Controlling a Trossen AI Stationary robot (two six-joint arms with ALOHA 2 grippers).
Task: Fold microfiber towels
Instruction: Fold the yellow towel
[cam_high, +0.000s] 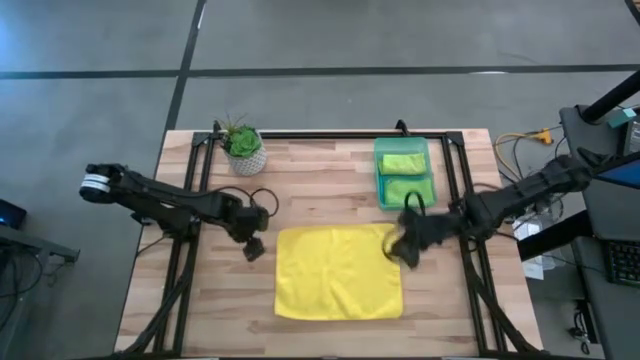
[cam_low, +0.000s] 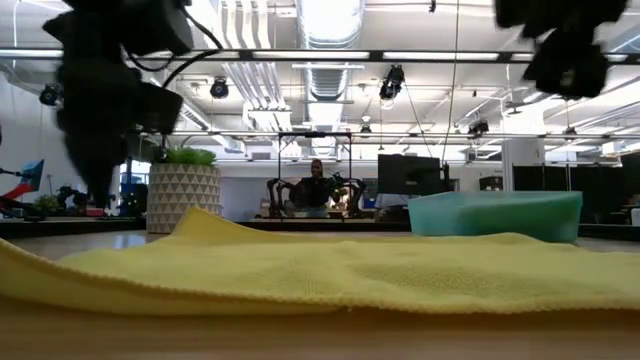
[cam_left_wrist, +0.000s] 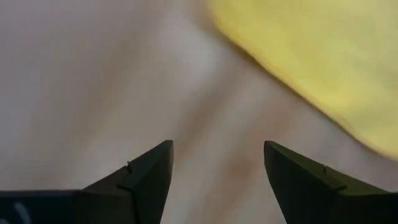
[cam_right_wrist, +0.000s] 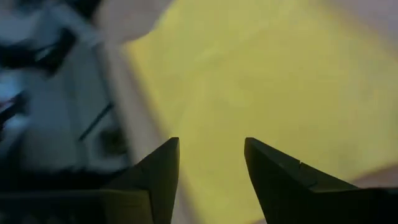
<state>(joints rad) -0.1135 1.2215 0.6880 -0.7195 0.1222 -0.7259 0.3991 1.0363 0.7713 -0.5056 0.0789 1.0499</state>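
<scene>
Where the yellow towel (cam_high: 338, 272) lies spread flat at mid-bench (cam_high: 200, 310), bare wood borders it left and front. Its surface is smooth, edges slightly wavy. Left gripper (cam_high: 254, 249), spread and empty, hangs just beside its left edge; right gripper (cam_high: 404, 250), spread, over its right corner. Bin (cam_high: 404, 172) behind.

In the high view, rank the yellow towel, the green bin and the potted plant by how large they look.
1. yellow towel, spread flat, clearly largest.
2. green bin.
3. potted plant, smallest.
All rest on the table, so the ranking is fair.
</scene>
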